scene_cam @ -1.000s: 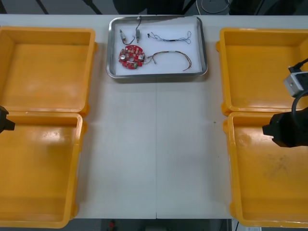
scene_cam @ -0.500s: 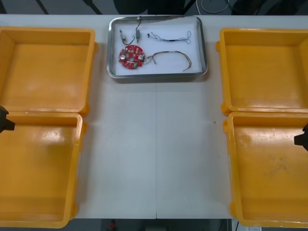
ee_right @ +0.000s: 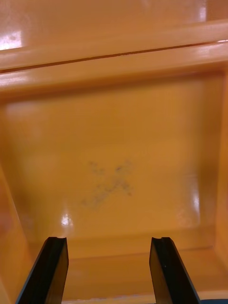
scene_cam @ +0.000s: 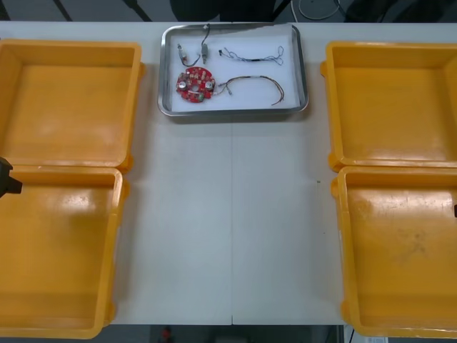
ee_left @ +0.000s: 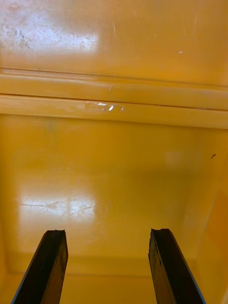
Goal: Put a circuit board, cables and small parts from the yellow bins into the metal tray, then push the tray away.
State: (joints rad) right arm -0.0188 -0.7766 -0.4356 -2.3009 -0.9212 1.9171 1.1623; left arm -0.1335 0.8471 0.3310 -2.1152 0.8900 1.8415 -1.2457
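The metal tray [scene_cam: 304, 71], white inside, sits at the table's far middle. It holds a round red circuit board [scene_cam: 195, 84], a red and yellow cable [scene_cam: 255, 83], a twisted blue and white cable [scene_cam: 252, 54] and small metal parts [scene_cam: 190, 53]. My right gripper [ee_right: 108, 270] hangs open over the near right yellow bin [ee_right: 114, 156], nothing between its fingers. My left gripper [ee_left: 108, 270] is open over the near left yellow bin [ee_left: 109, 180]; a bit of that arm [scene_cam: 6, 179] shows at the front view's left edge.
Two yellow bins stand at each side: far left [scene_cam: 68, 100], near left [scene_cam: 57, 250], far right [scene_cam: 393, 100], near right [scene_cam: 400, 250]. Their floors look bare. Bare table [scene_cam: 228, 214] lies between them, in front of the tray.
My right arm has drawn back out of the front view past its right edge. The left arm and the tray's contents have not moved.
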